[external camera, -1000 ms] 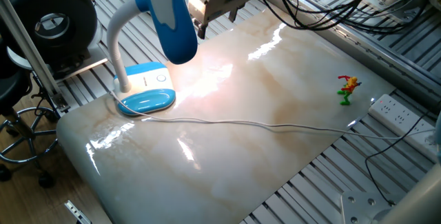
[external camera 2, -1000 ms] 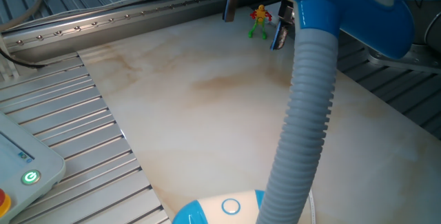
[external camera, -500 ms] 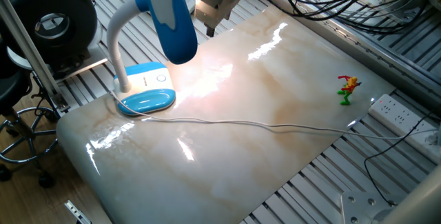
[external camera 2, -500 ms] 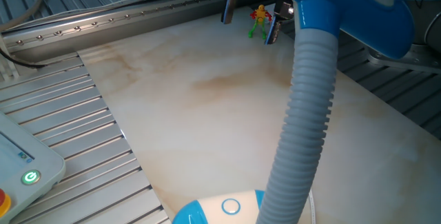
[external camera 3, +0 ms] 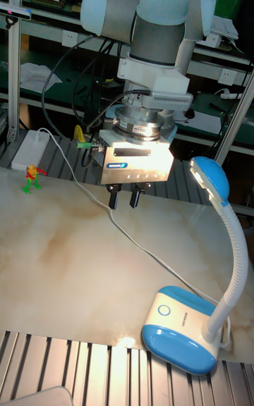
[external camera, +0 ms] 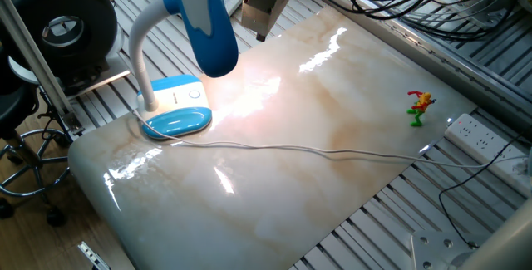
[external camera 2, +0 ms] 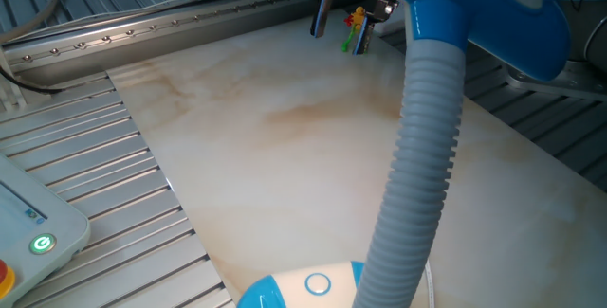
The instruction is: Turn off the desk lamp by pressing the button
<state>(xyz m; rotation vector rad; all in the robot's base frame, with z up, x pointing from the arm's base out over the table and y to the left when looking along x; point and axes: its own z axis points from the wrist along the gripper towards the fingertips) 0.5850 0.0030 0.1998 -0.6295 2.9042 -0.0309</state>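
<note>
The desk lamp (external camera: 176,110) stands at the table's left end, its blue head (external camera: 208,22) lit and throwing glare on the tabletop. On the base's white panel sits the button (external camera: 194,95), a small pale ring also in the other fixed view (external camera 2: 318,284) and the tall view (external camera 3: 166,310). My gripper (external camera 3: 123,199) hangs above the table, well away from the base, beyond the lamp head (external camera: 259,34). It is open: the two fingers (external camera 2: 322,16) show a gap with nothing held.
A small green, red and yellow toy figure (external camera: 420,106) stands near the far right edge. The lamp's thin white cord (external camera: 316,148) crosses the table to a power strip (external camera: 478,137). A box with a green light (external camera 2: 38,244) lies off the table's edge.
The gripper has shifted slightly sideways and turned above the table. In the other fixed view its two fingers now appear closer together. The lamp has stayed lit and still.
</note>
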